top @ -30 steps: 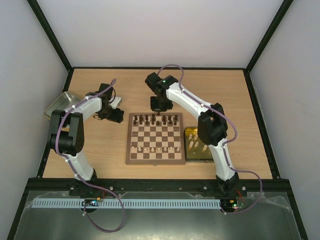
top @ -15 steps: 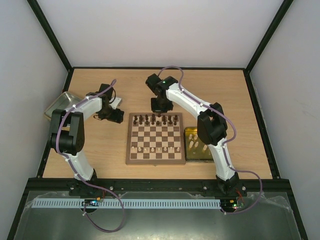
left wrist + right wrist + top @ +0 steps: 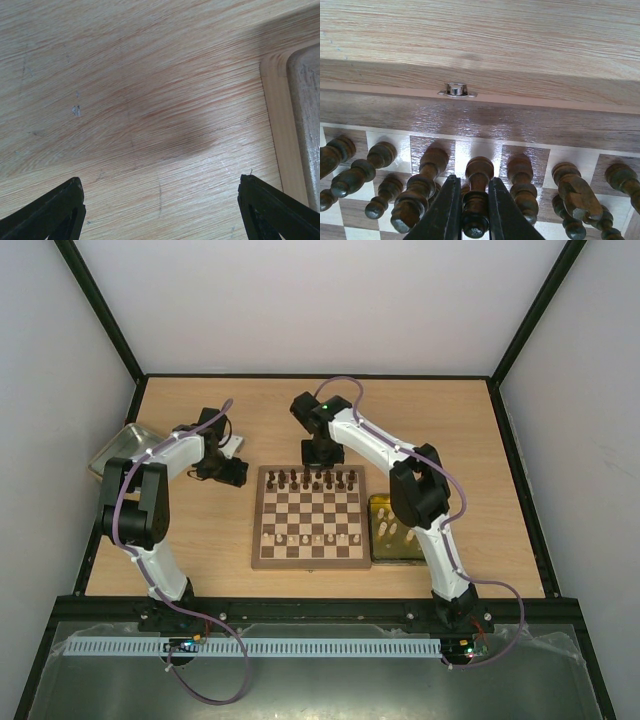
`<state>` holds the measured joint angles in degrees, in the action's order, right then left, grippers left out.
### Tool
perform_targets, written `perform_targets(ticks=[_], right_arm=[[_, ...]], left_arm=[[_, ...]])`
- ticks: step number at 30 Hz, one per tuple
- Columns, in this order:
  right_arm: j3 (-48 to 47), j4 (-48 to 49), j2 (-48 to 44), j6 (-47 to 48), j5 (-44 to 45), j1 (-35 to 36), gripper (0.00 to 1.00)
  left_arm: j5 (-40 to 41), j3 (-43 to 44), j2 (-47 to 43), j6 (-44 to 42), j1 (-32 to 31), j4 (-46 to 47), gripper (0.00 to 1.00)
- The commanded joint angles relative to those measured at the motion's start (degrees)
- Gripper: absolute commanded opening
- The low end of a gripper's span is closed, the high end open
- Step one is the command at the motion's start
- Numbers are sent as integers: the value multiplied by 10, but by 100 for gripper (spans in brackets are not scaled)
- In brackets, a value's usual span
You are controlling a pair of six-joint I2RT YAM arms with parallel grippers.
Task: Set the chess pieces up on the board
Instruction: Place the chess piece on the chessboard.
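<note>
Right elbow [image 3: 415,490]: shifted slightly left since a second ago. Right gripper [image 3: 471,185] stays clenched on a dark piece [image 3: 479,172] in the far rows of the board [image 3: 520,120]. Left gripper [image 3: 160,182]: jaws spread wide, low over the table [image 3: 150,100], near the board's far-left corner.

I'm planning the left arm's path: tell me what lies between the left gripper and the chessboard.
Nothing does. In the top view, only bare tabletop separates the left gripper from the chessboard's left border.
</note>
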<state>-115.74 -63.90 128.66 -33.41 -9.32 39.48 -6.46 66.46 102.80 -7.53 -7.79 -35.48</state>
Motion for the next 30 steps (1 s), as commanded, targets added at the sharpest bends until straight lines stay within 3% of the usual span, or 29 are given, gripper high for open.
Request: perform_targets(ticks=[1, 6, 20, 30], right_arm=[[3, -2, 11, 9, 2, 4, 4], [2, -1, 13, 9, -1, 3, 4], [2, -2, 10, 10, -5, 3, 17], [3, 0, 5, 5, -6, 4, 17]], left_arm=[[-5, 9, 7, -5, 4, -7, 84], [-6, 9, 7, -5, 6, -8, 84], [-7, 10, 9, -5, 7, -8, 84], [-7, 8, 5, -5, 7, -8, 84]])
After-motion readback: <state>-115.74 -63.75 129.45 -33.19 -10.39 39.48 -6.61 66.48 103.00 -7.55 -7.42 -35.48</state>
